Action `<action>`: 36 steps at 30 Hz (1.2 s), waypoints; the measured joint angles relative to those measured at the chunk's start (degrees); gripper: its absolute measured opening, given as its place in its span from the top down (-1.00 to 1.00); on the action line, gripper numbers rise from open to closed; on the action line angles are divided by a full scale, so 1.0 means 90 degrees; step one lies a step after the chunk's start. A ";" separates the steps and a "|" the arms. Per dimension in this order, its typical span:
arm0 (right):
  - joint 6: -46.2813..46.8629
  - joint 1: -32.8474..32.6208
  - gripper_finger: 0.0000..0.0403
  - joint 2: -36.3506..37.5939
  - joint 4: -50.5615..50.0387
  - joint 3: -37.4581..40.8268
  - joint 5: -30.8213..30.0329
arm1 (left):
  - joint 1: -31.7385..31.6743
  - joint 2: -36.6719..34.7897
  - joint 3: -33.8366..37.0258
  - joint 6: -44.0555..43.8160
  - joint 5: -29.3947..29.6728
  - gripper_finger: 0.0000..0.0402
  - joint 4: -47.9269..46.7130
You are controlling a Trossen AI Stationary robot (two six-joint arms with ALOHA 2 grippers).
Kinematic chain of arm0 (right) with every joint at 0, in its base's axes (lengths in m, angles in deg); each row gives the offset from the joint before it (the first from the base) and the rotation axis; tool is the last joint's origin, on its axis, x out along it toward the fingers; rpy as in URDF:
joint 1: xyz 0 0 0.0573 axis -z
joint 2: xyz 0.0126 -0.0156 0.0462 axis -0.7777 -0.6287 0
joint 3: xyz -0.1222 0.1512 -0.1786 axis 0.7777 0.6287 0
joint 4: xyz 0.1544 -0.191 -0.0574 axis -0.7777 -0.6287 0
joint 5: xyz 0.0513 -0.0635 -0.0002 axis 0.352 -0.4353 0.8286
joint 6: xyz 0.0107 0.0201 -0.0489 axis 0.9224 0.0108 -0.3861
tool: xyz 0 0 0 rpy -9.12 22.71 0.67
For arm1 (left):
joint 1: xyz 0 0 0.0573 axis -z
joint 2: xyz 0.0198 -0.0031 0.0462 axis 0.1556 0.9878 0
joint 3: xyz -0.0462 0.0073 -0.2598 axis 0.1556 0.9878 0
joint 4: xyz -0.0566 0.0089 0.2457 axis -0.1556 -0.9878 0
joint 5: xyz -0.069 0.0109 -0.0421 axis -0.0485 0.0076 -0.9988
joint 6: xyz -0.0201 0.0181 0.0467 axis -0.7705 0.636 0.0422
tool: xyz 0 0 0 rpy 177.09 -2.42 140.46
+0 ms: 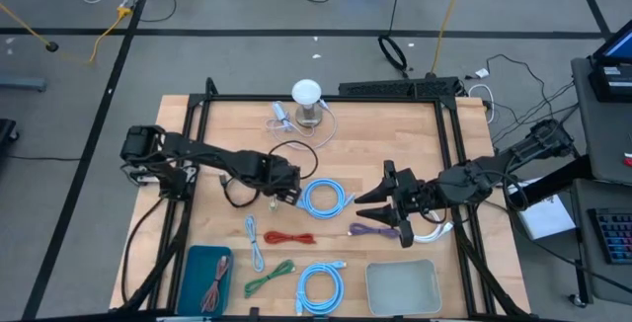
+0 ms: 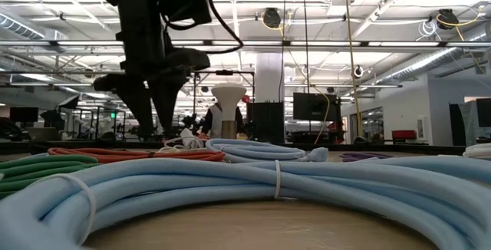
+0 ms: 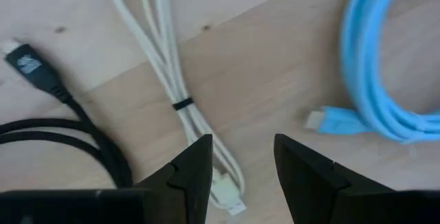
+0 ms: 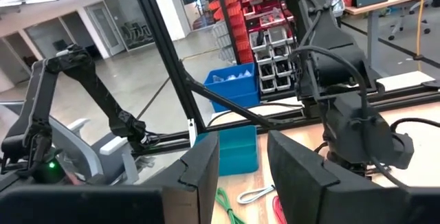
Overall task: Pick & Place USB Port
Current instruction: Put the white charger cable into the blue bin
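A thin white USB cable (image 3: 180,104) lies on the wooden table, tied with a black band, its plug end (image 3: 232,202) by my left fingers. My left gripper (image 3: 240,176) (image 1: 286,196) points down over that plug end, open, one finger on each side; I cannot tell whether it touches. Beside it lie a black cable (image 3: 62,135) and a light blue coiled cable (image 3: 385,80) (image 1: 326,199). My right gripper (image 1: 370,211) (image 4: 242,176) hangs level above the table's right half, open, with nothing between its fingers.
Red (image 1: 288,237), purple (image 1: 373,229), green (image 1: 269,278), white (image 1: 254,245) and a second light blue (image 1: 321,287) cable lie toward the near edge. A teal tray (image 1: 197,263) and a grey tray (image 1: 402,287) sit at the front. A white lamp-like object (image 1: 307,100) stands at the back.
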 joint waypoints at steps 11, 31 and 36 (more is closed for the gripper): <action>-0.0002 -0.0002 0.42 0.0000 0.0001 0.0000 0.0002 | -0.0159 0.0008 0.0002 0.0128 0.0035 -0.08 -0.0451; 0.0066 -0.0002 0.42 0.0000 0.0001 0.0000 0.0005 | -0.0524 0.0857 -0.0012 0.0489 -0.0332 -0.01 0.0010; 0.0066 -0.0002 0.42 0.0000 0.0004 0.0000 0.0006 | -0.0516 0.0996 -0.0028 0.0386 -0.0375 0.09 -0.0047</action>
